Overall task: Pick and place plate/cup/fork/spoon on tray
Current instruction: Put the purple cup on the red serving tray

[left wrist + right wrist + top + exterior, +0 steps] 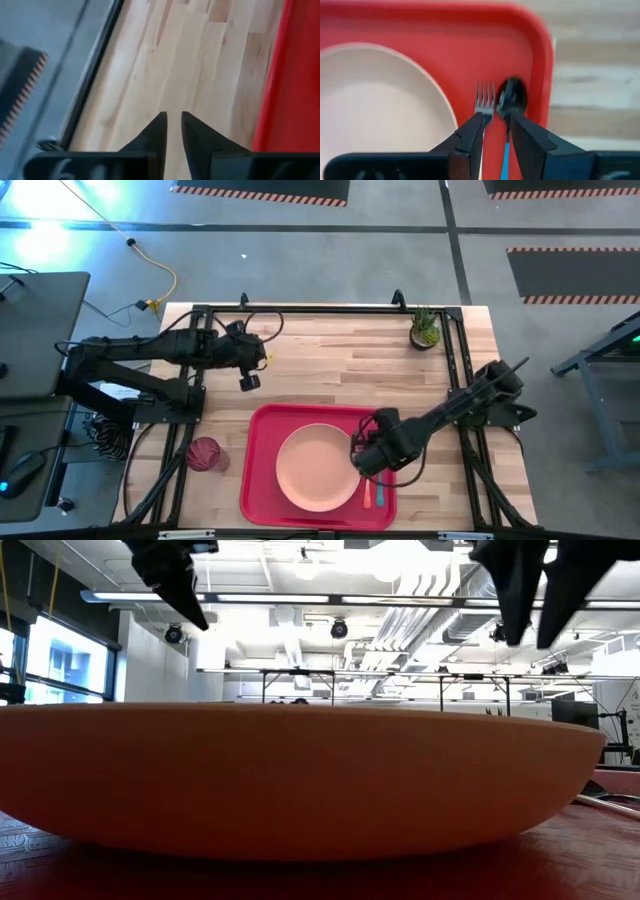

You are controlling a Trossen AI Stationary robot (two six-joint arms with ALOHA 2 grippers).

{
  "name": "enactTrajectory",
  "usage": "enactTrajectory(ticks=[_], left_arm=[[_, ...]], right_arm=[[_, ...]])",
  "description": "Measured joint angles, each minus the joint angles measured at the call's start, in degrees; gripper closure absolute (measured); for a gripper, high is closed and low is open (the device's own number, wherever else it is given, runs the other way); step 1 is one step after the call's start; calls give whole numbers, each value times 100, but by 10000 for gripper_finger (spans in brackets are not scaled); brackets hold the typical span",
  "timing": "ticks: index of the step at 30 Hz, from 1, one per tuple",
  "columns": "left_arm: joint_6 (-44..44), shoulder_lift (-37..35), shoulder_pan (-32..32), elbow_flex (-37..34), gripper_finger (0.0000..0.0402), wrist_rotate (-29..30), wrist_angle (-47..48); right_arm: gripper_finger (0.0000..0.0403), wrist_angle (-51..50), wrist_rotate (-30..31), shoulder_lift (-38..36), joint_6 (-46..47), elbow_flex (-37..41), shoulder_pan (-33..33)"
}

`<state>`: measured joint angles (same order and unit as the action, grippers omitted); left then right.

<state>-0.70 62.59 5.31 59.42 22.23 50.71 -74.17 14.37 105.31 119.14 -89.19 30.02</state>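
Butcher-block table (pixel 330 370) | red tray (pixel 262 480) lower centre holds plate (pixel 317 468), fork (pixel 484 102), spoon (pixel 512 96) | right gripper (pixel 496 122), fingers slightly parted, nothing held, over the cutlery | cup (pixel 204 453) off-tray at lower left, likely next | left gripper (pixel 171 124), narrowly parted, empty, hangs upper left.

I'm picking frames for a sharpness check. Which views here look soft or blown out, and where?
Low view: the plate fills the frame and the ceiling lights glare white. Right wrist view: the fork and spoon on the tray are soft. Left wrist view: the table is smeared. High view: sharpest, with glare at the upper left.
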Motion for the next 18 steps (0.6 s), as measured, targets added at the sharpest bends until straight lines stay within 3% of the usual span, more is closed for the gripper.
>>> enactTrajectory(ticks=[5, 11, 18], left_arm=[[641, 0, 428, 2, 306, -557, 179], [1813, -2, 605, 4, 288, -1999, 714], [2012, -134, 454, 4, 287, -3822, 1308]], right_arm=[[311, -499, 363, -398, -327, -2, -132], [311, -950, 732, -887, -933, -1, -431], [311, -1178, 1141, -1319, -1842, -2, -899]])
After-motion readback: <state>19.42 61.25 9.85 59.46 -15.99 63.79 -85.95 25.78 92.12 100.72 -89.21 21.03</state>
